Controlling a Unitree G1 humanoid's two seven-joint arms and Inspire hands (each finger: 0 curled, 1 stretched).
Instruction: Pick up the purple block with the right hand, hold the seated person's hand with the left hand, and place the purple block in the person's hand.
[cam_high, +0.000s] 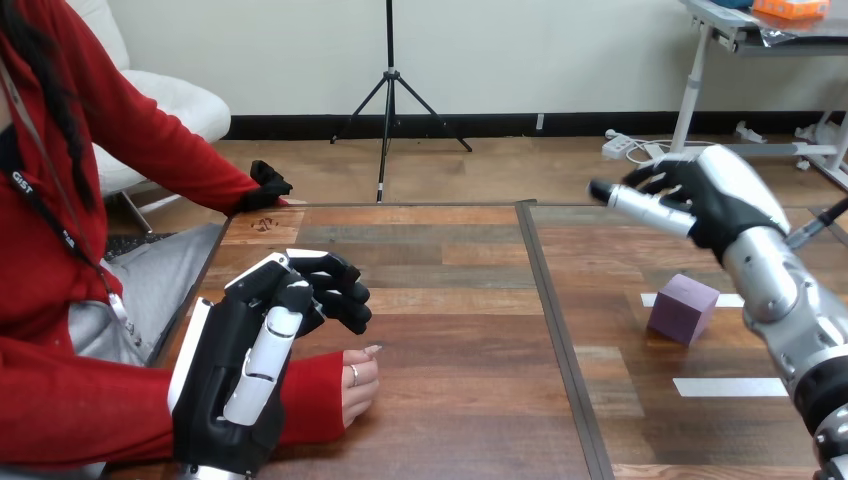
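Head view: right hand (705, 195) is raised above the right half of the table (450, 330), toward the far edge, with its back to the camera. Fingers are relaxed, some bent and some pointing toward the view's left. Nothing is in it. Its silver forearm comes in from the lower right edge.

Purple block (683, 308) sits flat on the table's right half. In the picture it is lower than the right hand and clear of it, no contact. It rests on a white tape strip (730, 300) that pokes out on both sides. A second tape strip (730, 387) lies nearer the robot, apart from the block.

Left hand (235, 380) is low at the view's left, near the table's left edge, thumb side toward the camera, back shell facing left. It overlaps the person's red sleeve (310, 400), which lies across the near-left part of the table. The person's hand (360, 385) comes out just right of it, resting on the wood, loosely closed and empty. The left hand does not grip the wrist and only sits in front of it in the view.

Block and person's hand are well apart, with the table's centre seam (550, 300) between them.
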